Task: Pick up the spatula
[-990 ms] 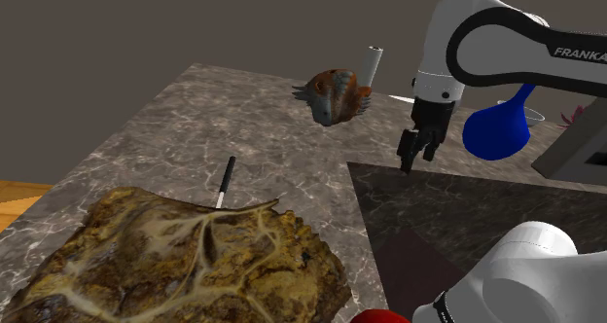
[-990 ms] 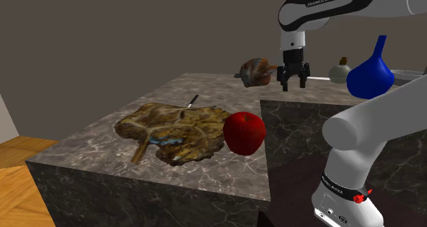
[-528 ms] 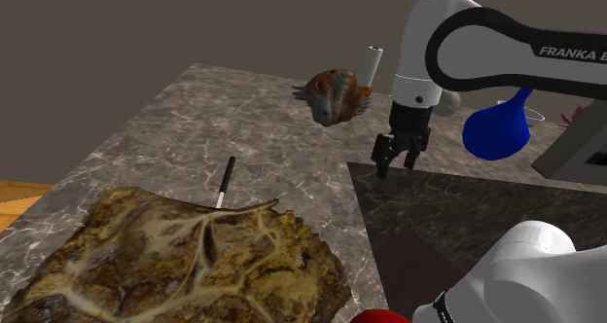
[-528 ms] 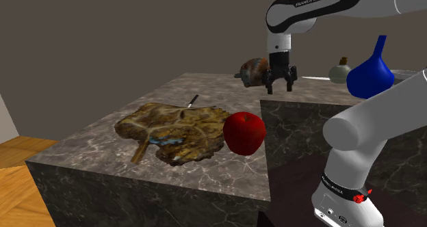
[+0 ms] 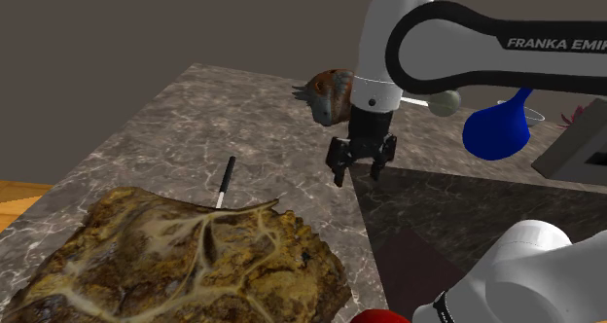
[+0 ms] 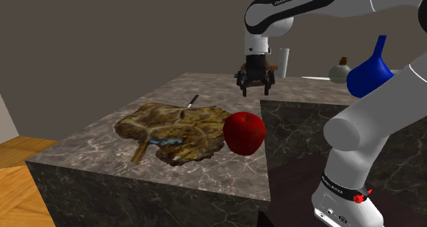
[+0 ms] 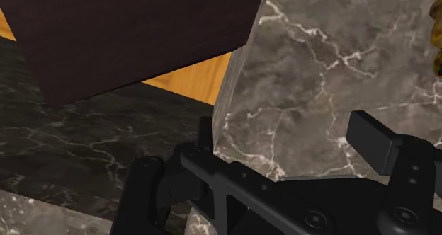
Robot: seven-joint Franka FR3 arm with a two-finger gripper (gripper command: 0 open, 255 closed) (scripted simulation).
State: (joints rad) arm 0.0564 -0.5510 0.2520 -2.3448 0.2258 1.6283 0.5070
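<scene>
Marble-look table up front, plain grey-brown wall behind it. We spot the spatula lying flat on the table. It's a thin stick, dark at the far end and pale at the near end, which sits just beside the big brown veiny lump. The white arm hangs its jaws above the table's edge, off to the shoulder view's right of the spatula and clearly apart from it. The jaws are spread wide with nothing gripped. In the wrist view we see the table's corner below them. A red apple sits right beside the lump, and a blue vase stands farther back.
</scene>
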